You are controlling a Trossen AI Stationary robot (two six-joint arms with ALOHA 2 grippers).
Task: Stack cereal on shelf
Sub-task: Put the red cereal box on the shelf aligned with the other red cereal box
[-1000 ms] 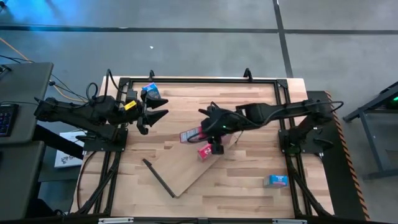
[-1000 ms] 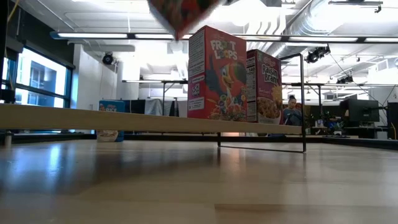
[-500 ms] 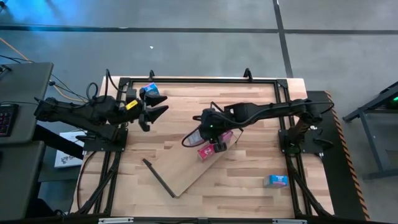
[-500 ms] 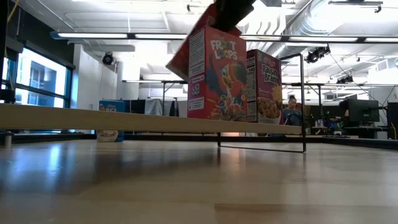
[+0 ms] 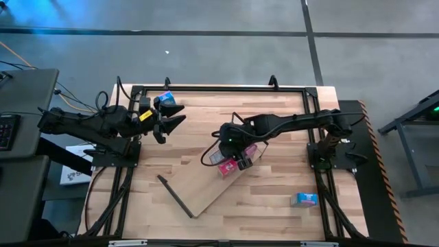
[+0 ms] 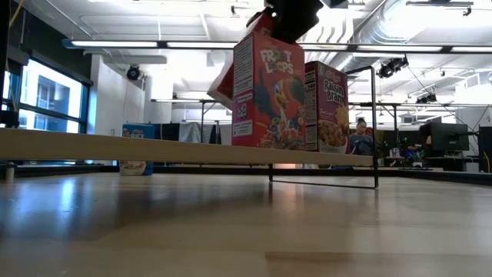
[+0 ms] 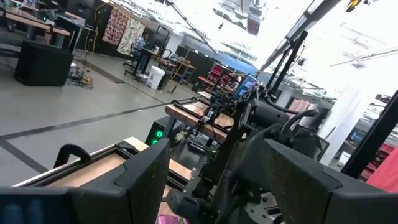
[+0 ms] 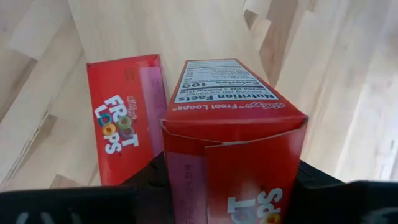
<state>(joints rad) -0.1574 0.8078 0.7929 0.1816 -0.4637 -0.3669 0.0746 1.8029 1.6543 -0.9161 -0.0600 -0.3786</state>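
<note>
Five cereal boxes are showing in all. Two are red Froot Loops boxes: one standing red box (image 8: 124,118) is sitting on the shelf (image 5: 206,195), and one held red box (image 8: 236,143) is hanging tilted just above the shelf. One magenta Raisin Bran box (image 6: 327,108) is standing on the shelf, touching the standing red box. Two blue boxes are standing on the counter (image 5: 274,206), well apart from the shelf: the first blue box (image 5: 164,98) and the second blue box (image 5: 304,199). One shelf is carrying two black wire frames, one wire frame (image 5: 175,195) at either end. Two arms are reaching in, each bearing one claw: the left claw (image 5: 180,114), gaping, and the right claw (image 5: 221,147), gripping the held red box.
</note>
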